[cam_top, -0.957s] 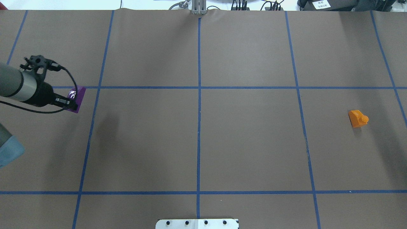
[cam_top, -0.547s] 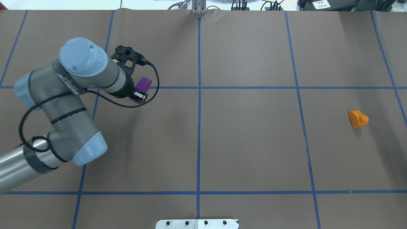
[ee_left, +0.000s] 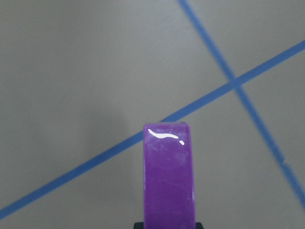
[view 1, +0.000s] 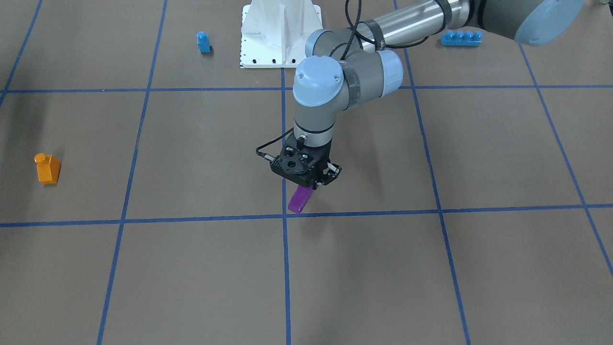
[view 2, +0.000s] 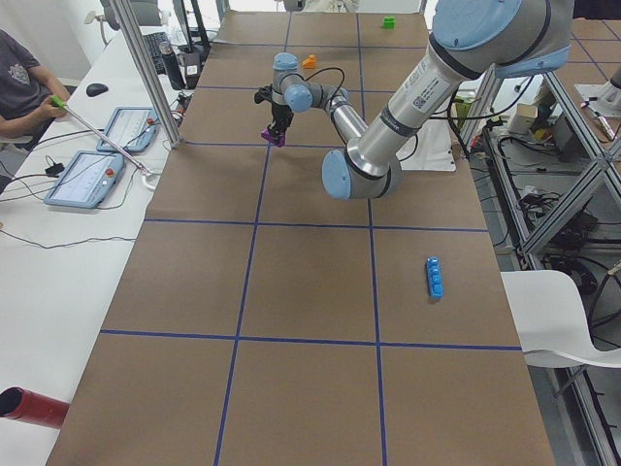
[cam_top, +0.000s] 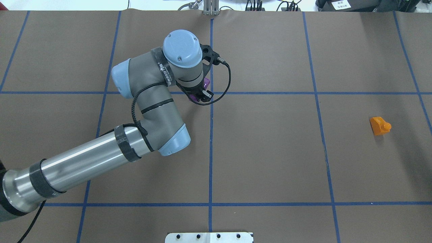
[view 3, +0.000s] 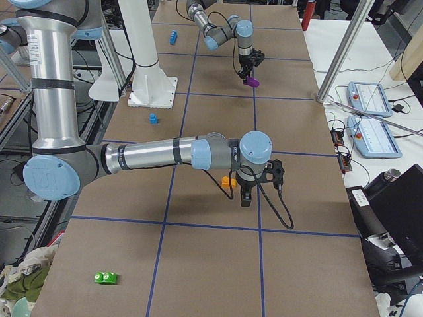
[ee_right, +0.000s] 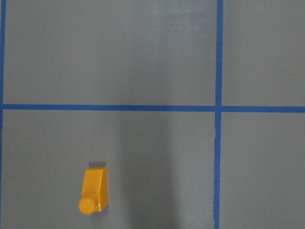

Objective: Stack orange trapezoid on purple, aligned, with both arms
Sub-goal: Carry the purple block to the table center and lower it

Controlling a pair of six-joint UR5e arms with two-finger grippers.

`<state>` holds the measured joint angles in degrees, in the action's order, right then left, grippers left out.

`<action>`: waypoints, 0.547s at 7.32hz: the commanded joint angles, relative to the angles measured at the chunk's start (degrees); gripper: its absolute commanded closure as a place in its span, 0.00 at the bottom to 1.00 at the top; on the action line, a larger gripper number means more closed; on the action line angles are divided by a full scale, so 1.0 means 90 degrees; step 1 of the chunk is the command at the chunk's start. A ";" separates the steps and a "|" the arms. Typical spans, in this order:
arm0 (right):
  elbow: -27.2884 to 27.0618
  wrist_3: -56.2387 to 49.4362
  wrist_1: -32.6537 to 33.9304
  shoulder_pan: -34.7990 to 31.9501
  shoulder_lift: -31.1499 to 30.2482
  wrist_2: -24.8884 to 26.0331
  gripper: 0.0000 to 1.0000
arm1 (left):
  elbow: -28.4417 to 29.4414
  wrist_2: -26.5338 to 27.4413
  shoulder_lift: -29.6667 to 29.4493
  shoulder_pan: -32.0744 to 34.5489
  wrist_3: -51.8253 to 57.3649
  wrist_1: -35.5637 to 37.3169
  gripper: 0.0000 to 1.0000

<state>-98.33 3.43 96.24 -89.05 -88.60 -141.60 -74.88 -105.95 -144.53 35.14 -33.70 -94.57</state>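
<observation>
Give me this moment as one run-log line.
left gripper: shut on glossy purple plastic wedge brick, near centre tape crossing | right gripper: state unclear, near glossy orange plastic trapezoid brick | stack: not done

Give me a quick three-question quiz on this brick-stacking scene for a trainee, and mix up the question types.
1. True or false: the left gripper is shut on the purple brick.
2. Where is the orange trapezoid? A) lying alone on the table; B) stacked on the purple brick; C) in the left gripper.
3. Fill in: the long blue brick has ___ studs along its top.
Key: 1 true; 2 A; 3 four.
</observation>
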 commanded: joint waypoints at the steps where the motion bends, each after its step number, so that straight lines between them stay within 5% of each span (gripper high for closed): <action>1: -0.0041 0.0165 0.0000 0.0012 0.0020 -0.0009 0.00 | 0.0808 0.0140 -0.0464 -0.0124 0.0062 -0.0126 1.00; 3: -0.0042 0.0185 -0.0010 0.0012 0.0049 -0.0009 0.00 | 0.1045 0.0141 -0.0523 -0.0213 0.0531 -0.0156 1.00; 4: -0.0051 0.0186 -0.0010 0.0012 0.0049 -0.0009 0.00 | 0.1055 0.0132 -0.0552 -0.0290 0.0512 -0.0146 0.91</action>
<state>-98.71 4.98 96.18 -88.95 -88.23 -141.68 -65.89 -104.75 -149.13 33.26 -29.56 -95.87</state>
